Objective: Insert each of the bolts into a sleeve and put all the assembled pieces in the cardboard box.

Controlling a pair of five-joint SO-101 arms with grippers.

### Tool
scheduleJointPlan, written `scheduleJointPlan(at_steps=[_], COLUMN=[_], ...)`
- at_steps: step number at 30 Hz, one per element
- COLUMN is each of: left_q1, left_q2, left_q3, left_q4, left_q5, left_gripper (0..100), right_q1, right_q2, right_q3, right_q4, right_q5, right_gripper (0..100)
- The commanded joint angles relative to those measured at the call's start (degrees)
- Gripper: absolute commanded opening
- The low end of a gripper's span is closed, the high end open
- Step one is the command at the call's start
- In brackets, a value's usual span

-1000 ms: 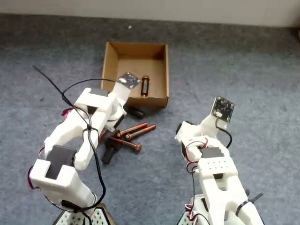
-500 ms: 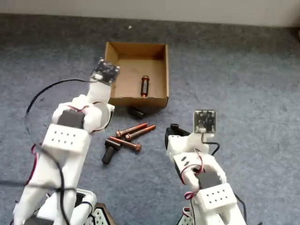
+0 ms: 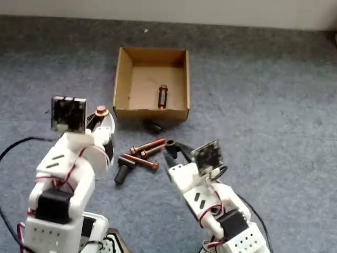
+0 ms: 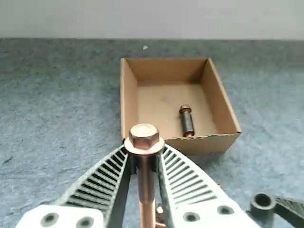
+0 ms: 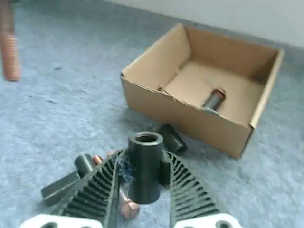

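My left gripper [image 4: 144, 164] is shut on a copper bolt [image 4: 144, 138], held upright with its hex head on top, short of the cardboard box [image 4: 128, 95]. In the high view that bolt [image 3: 101, 110] stands up left of the box [image 3: 122, 74]. My right gripper [image 5: 145, 183] is shut on a black sleeve [image 5: 145, 164], upright with its bore open at the top. This sleeve [image 3: 170, 143] is held above the loose bolts [image 3: 150, 145] on the carpet. One assembled piece [image 3: 162, 96] lies inside the box.
Another bolt [image 3: 141, 162] lies by a loose black sleeve [image 3: 122, 171]. A second loose sleeve [image 3: 152, 126] rests against the box's front wall. Grey carpet spreads open to the right of the box.
The left arm has swung left and back from the box front, now holding its bolt upright. The right arm has swung left toward the loose bolts with its sleeve.
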Motion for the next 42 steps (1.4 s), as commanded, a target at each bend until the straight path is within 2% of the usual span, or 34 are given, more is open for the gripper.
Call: scheduleJointPlan(at_steps=[1, 5, 11, 42], left_q1=[7.3, 15.5, 21.8, 21.9], left_q2=[-10.6, -19.1, -27.8, -27.6], left_q3=[2.0, 5.3, 10.9, 15.4], left_q4=[-0.6, -3.2, -7.6, -7.9], left_q5=[3.5, 3.4, 3.5, 3.5], left_gripper=[0, 0, 0, 0], right_q1=[-6.4, -8.3, -10.4, -12.9], right_q2=[-2.2, -1.9, -1.9, -2.0], right_q3=[4.7, 5.1, 5.4, 4.4], right_q4=[-0.4, -4.6, -8.1, -10.1], right_q5=[4.6, 4.7, 4.7, 4.5], right_gripper=[0.5, 0.5, 0.5, 0.5])
